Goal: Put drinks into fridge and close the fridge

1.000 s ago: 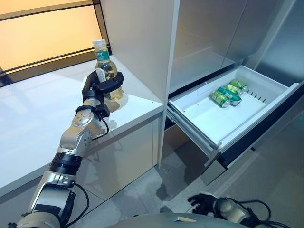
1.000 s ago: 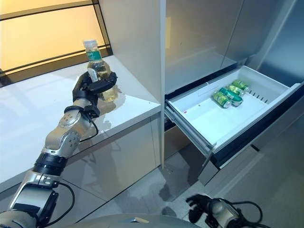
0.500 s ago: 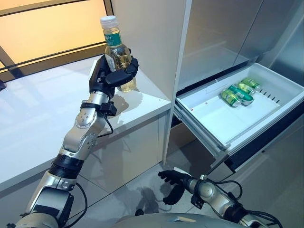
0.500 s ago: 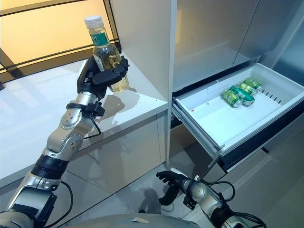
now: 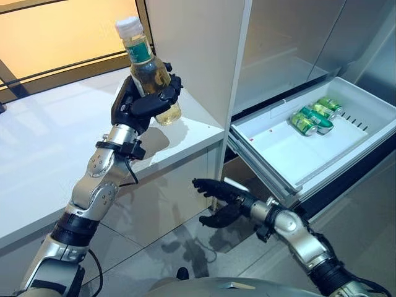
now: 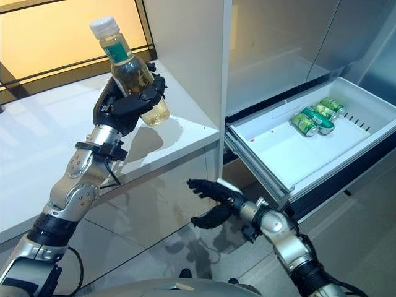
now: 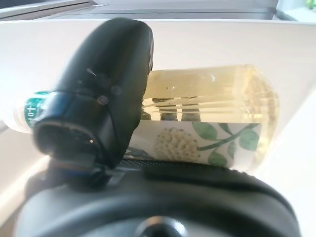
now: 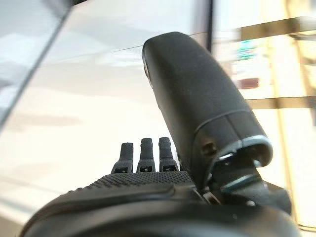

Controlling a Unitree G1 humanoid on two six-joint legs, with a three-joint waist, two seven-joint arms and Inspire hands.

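A clear bottle point(image 5: 148, 71) of pale yellow drink with a white cap and green label is lifted above the white counter point(image 5: 43, 148), tilted. My left hand point(image 5: 141, 102) is shut round its body; the left wrist view shows the bottle point(image 7: 212, 123) against the palm under the thumb. My right hand point(image 5: 223, 201) is open, fingers straight, raised in front of the counter's lower panel, left of the open fridge drawer point(image 5: 346, 151). Four green cans point(image 5: 314, 116) lie in the drawer's far corner.
A white vertical panel point(image 5: 204, 55) stands between the counter and the fridge compartment point(image 5: 284, 55). The drawer's front edge point(image 5: 260, 170) juts out towards my right hand. Grey floor tiles point(image 5: 365, 223) lie below.
My left hand has lifted the bottle a little higher and tilted it. My right hand has risen from near the floor towards the drawer's front corner.
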